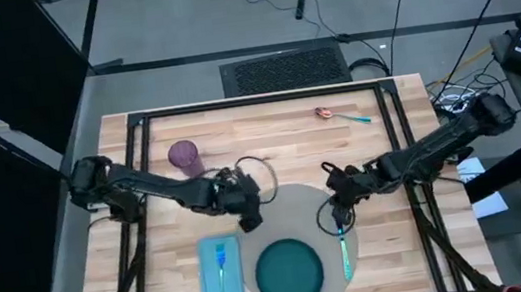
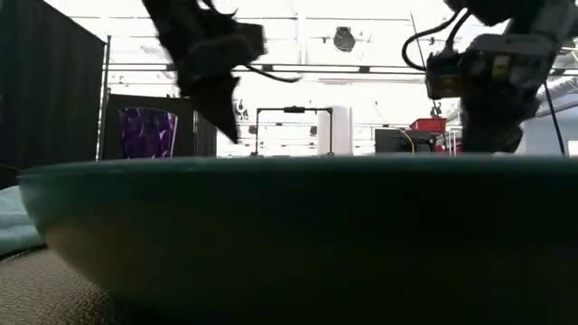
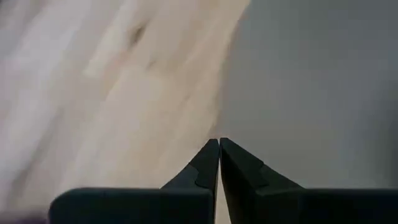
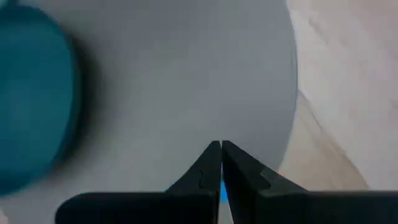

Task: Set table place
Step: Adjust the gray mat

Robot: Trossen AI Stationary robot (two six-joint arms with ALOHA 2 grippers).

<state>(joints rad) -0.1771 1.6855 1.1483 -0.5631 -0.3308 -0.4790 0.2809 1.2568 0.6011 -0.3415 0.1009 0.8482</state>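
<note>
Broad pale-plank table (image 1: 268, 125) with a black frame, filling most of the high view. Bare wood across the far half and along both sides.

Large flat round grey placemat (image 1: 299, 206) at the near middle of the table, matte and finely pebbled, reaching close to the near edge. Dark teal plate (image 1: 288, 271) on the mat's near part, much narrower than the mat; in the low view its rim (image 2: 298, 167) blocks nearly the whole width. Light blue napkin (image 1: 220, 277) just left of the mat, a blue fork (image 1: 221, 267) lying along it. A blue utensil (image 1: 344, 253) on the mat's right part, beside the plate; kind hard to tell. Purple cup (image 1: 184, 157) upright on bare wood, far-left of the mat. A spoon (image 1: 337, 114) with a blue handle well apart, toward the far right.

Left gripper (image 1: 248, 220) over the mat's left edge, fingers pressed together, nothing between them (image 3: 218, 163). Right gripper (image 1: 339, 218) over the mat's right part, jaws likewise closed up; a sliver of blue shows at the fingers' base (image 4: 220, 165), held or not impossible to say.
</note>
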